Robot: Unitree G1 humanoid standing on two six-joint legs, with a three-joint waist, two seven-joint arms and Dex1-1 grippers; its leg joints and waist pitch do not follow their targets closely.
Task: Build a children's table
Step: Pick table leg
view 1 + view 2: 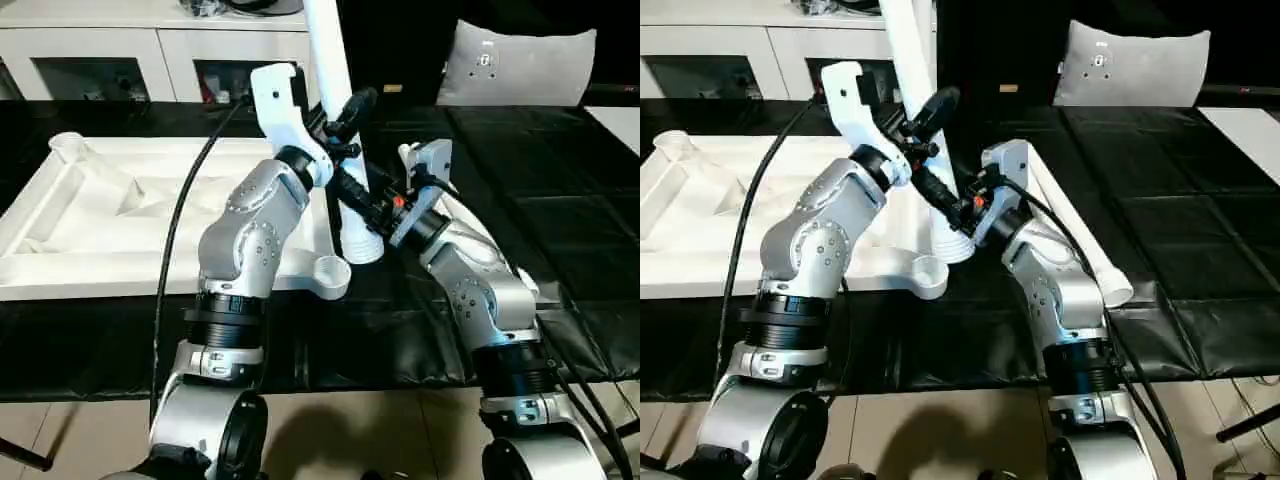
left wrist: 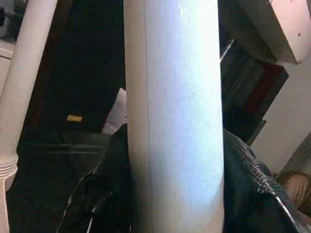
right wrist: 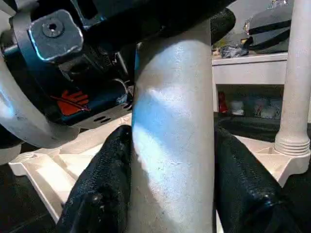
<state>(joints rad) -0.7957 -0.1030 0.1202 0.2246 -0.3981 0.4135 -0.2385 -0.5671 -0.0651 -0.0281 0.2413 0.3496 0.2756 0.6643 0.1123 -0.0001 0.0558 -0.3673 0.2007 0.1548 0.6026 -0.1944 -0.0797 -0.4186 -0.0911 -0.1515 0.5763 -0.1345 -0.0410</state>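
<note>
Table top (image 1: 90, 240): upside down on the black work table (image 1: 560, 220), left half of the head views.
Held leg (image 1: 335, 120): upright at frame centre, base at the top's near right edge, seating unclear.
Spare leg (image 1: 1080, 235): lying right of centre.
Empty socket (image 1: 330, 268): near corner, unfilled.
Left gripper (image 2: 175, 194): fingers closed on the held leg.
Right gripper (image 3: 170, 194): clamps it lower.
Standing leg (image 3: 294, 73): one already socketed.
</note>
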